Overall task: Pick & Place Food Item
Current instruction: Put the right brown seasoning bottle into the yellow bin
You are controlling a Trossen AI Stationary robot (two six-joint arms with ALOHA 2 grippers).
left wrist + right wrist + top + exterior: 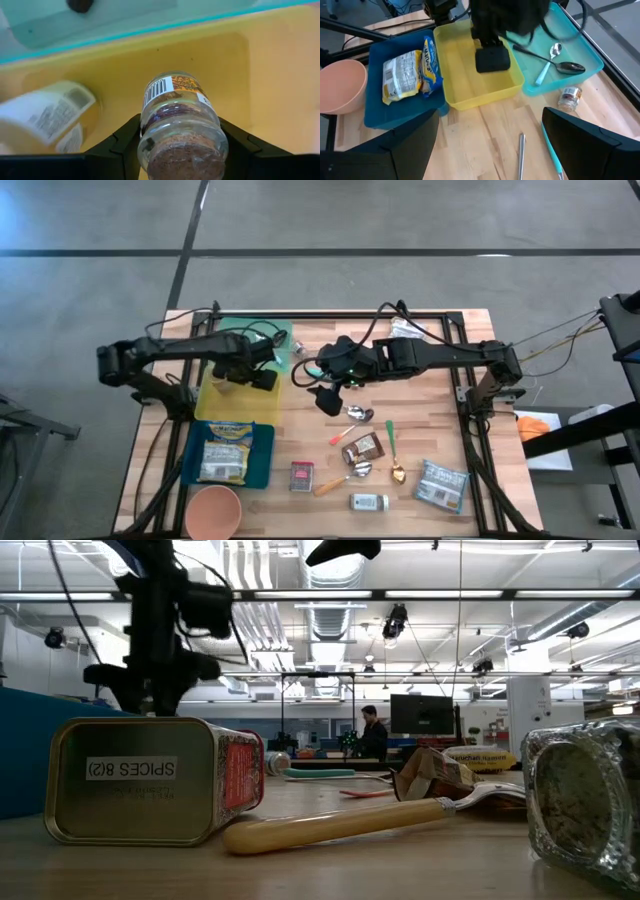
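Observation:
My left gripper (180, 137) points down into the yellow tray (212, 402) and is shut on a glass spice jar (175, 115) that has a cork top, a barcode label and brown contents. In the right wrist view the same gripper (492, 57) is held above the yellow tray (470, 87). A white-labelled bottle (50, 117) stands upright on the tray floor beside the jar. My right gripper (318, 387) hovers open above the middle of the table, with nothing between its fingers (395, 150). My left gripper pinches the jar's glass body just below the cork top (150, 140) between its two fingers, one on each side. The fingers come from above, pointing down. The jar hangs cork end up and a little tilted, its base toward the tray floor; whether it touches the floor cannot be told.
A blue tray (262, 460) with a food bag lies near of the yellow one, with a pink bowl (213, 512) beyond it. A teal tray (580, 50) holds spoons. A red spice tin (302, 476), packets, spoons and a small jar (369, 502) lie on the near right.

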